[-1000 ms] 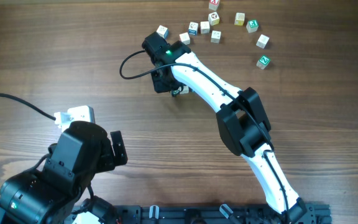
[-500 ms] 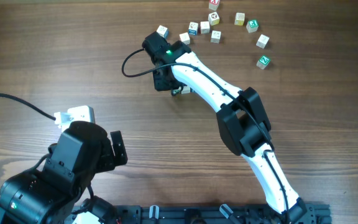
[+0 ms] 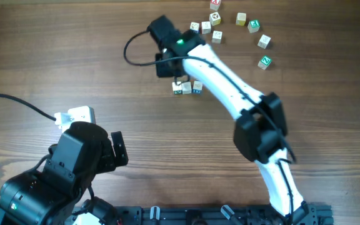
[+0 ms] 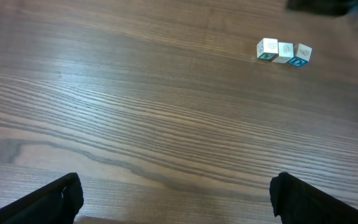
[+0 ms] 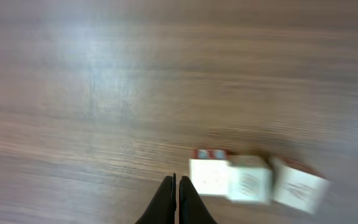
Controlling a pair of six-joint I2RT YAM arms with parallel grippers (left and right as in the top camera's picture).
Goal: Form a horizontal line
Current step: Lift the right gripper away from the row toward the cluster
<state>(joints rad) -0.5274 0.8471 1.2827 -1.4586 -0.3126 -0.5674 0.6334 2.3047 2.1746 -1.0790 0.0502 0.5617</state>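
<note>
The horizontal line [image 3: 187,87] is a short row of three small white cubes with teal and blue marks, touching side by side on the wooden table. It also shows in the left wrist view [image 4: 284,51] at the upper right, and blurred in the right wrist view [image 5: 253,177]. My right gripper [image 5: 178,196] is shut and empty, its tips just left of the row's end cube; in the overhead view it [image 3: 177,79] hovers just above the row. My left gripper [image 4: 179,202] is open and empty, far from the row at the lower left [image 3: 116,150].
Several loose letter cubes [image 3: 216,26] lie scattered at the table's top right, with two more to the right [image 3: 264,51]. A white box with a black cable [image 3: 75,115] sits beside the left arm. A black cable [image 3: 133,59] loops from the right wrist.
My right arm has pulled back toward the table's far edge, uncovering the three-cube row it was over. The left arm has not moved.
</note>
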